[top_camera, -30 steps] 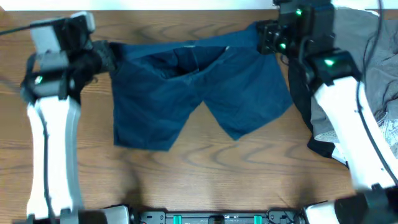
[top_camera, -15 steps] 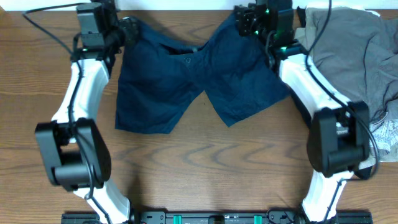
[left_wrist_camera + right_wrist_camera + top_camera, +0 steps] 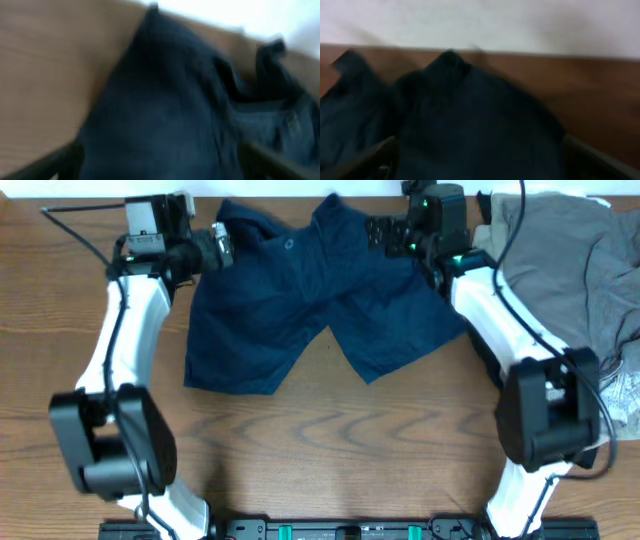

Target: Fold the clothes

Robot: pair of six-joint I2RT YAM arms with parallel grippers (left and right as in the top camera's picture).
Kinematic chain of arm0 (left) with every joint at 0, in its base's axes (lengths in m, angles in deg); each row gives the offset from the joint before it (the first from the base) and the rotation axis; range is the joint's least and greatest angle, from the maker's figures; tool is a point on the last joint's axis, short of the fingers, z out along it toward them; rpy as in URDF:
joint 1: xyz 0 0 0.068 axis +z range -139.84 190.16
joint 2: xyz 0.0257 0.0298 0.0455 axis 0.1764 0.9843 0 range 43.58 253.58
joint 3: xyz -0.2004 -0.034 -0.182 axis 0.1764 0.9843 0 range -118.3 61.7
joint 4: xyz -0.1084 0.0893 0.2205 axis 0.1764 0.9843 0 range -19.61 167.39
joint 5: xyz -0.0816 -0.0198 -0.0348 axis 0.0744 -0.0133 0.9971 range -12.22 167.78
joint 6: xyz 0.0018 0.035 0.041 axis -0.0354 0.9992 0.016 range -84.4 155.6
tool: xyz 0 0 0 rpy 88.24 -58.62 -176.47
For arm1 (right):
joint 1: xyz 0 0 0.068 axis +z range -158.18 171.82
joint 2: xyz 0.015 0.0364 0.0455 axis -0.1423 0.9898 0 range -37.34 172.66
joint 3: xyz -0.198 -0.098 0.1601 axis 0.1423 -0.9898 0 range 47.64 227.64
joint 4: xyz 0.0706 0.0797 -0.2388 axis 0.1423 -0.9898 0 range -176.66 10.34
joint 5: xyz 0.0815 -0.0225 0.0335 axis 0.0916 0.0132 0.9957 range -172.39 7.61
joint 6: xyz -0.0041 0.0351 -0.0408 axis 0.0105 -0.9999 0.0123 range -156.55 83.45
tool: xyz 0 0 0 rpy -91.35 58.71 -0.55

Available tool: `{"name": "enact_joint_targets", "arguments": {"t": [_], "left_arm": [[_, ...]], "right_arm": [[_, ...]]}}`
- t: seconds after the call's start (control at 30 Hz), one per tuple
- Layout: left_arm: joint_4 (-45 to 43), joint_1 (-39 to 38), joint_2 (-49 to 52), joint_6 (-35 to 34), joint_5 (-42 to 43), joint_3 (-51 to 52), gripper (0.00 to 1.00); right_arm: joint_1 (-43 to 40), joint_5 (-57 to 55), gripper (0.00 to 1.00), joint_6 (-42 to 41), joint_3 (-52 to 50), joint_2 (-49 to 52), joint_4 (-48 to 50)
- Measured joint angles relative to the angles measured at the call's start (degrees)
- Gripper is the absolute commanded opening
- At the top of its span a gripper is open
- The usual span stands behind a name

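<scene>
Dark navy shorts (image 3: 310, 300) lie spread on the wooden table (image 3: 330, 450), waistband at the far edge, two legs pointing toward the front. My left gripper (image 3: 216, 248) hovers open at the shorts' far left corner. My right gripper (image 3: 378, 232) is open at the far right corner. In the left wrist view the gripper (image 3: 162, 162) has its fingers wide apart, with the blurred shorts (image 3: 175, 110) lying loose between them. The right wrist view shows that gripper (image 3: 481, 160) just as wide over the shorts (image 3: 470, 115). Neither gripper pinches the cloth.
A heap of other clothes sits at the right: a grey garment (image 3: 565, 250), black cloth (image 3: 520, 418) beneath it, and white-patterned fabric (image 3: 625, 395) at the edge. The table's back edge meets a white wall just behind the shorts.
Both grippers went from shut on the waistband corners to open, letting go. The waistband dropped and bunched toward the far edge; both arms shifted slightly.
</scene>
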Motion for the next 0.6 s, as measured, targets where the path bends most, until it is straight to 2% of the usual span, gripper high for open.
{"name": "enact_joint_targets", "arguments": {"t": [0.23, 0.33, 0.43, 0.6], "left_arm": [[21.2, 0.0, -5.3, 1.6, -0.1, -1.1, 0.98], [28.1, 0.0, -5.1, 2.3, -0.8, -0.9, 0.98], [32.2, 0.0, -5.1, 2.9, -1.1, 0.0, 0.98], [33.5, -0.4, -5.1, 4.0, -1.3, 4.1, 0.98]], "right_arm": [[0.0, 0.0, 0.99, 0.9, 0.3, -7.8, -19.8], [0.0, 0.2, 0.93, 1.3, 0.3, -8.0, -28.2], [0.0, 1.4, 0.89, 1.6, -0.8, -7.8, -33.1], [0.7, 3.0, 0.86, 2.3, -3.4, -7.8, -34.1]]}}
